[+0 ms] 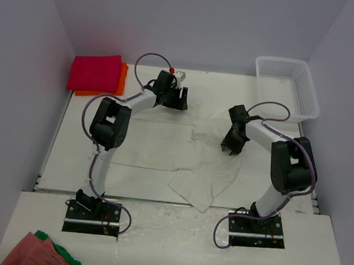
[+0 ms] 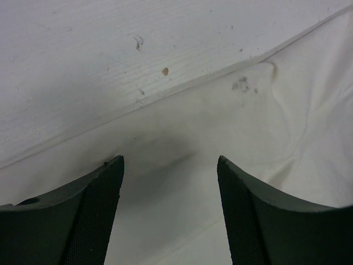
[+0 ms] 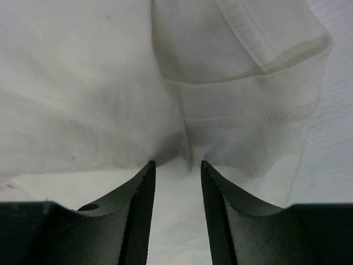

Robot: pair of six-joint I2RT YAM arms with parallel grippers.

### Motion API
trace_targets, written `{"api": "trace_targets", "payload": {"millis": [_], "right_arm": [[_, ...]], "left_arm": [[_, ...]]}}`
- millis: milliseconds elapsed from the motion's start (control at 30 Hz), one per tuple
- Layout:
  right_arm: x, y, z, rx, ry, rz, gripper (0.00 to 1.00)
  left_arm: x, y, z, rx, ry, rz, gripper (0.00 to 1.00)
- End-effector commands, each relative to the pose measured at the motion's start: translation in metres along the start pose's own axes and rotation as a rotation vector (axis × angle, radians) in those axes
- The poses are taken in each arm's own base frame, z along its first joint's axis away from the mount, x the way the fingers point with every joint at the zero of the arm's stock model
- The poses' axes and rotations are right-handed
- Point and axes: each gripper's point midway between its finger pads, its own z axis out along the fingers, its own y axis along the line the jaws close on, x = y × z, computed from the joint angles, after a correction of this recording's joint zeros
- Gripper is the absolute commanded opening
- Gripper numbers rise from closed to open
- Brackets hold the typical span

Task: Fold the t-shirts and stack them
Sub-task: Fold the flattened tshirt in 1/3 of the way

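Observation:
The cream-white t-shirt (image 1: 181,154) lies spread and wrinkled in the middle of the table. The magenta-red shirt (image 1: 96,72) lies folded on the orange shirt (image 1: 122,79) at the far left corner. My left gripper (image 1: 178,102) is open at the white shirt's far edge. In the left wrist view the left gripper (image 2: 169,163) hangs just above the cloth (image 2: 265,127), holding nothing. My right gripper (image 1: 231,150) is down on the shirt's right side. In the right wrist view the right gripper (image 3: 177,164) is partly open, with a raised fold of the shirt (image 3: 242,105) at its tips.
A white mesh basket (image 1: 288,86) stands at the far right corner. Salmon-pink (image 1: 29,253) and green (image 1: 68,258) cloths lie on the near shelf at bottom left. Bare table (image 2: 83,61) shows beyond the shirt's far edge. Walls close in on three sides.

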Motion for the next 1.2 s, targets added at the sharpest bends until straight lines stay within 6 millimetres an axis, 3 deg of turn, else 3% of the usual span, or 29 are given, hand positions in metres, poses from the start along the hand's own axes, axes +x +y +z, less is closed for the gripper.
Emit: {"api": "trace_targets", "payload": {"millis": [0,867,1167], "right_arm": [[-0.015,0.010,-0.004,-0.003,-0.045,0.024,0.40],[-0.008,0.010,-0.002,0.034,0.031,-0.001,0.32],[-0.009,0.011,-0.002,0.036,0.024,0.005,0.14]], "left_arm": [[-0.005,0.005,0.002,0.021,-0.023,-0.006,0.70],[-0.006,0.003,-0.002,0.043,-0.020,-0.009,0.72],[-0.001,0.005,0.003,0.048,-0.009,-0.017,0.73]]}}
